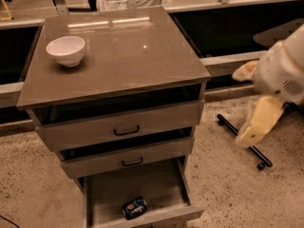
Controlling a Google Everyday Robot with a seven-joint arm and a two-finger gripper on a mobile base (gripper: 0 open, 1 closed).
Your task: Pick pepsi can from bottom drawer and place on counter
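Observation:
The pepsi can (135,207) lies on its side on the grey floor of the open bottom drawer (161,184), near its front edge and left of the middle. The counter (128,56) is the cabinet's glossy grey-brown top. My gripper (254,125), cream-coloured, hangs from the white arm (285,72) at the right. It is well to the right of the cabinet, above the floor and about level with the two upper drawers. It holds nothing that I can see and is far from the can.
A white bowl (66,50) stands on the counter's back left. The two upper drawers (126,125) with black handles stand slightly open. A black leg with castors (244,144) lies on the speckled floor to the right. Dark low shelving runs behind the cabinet.

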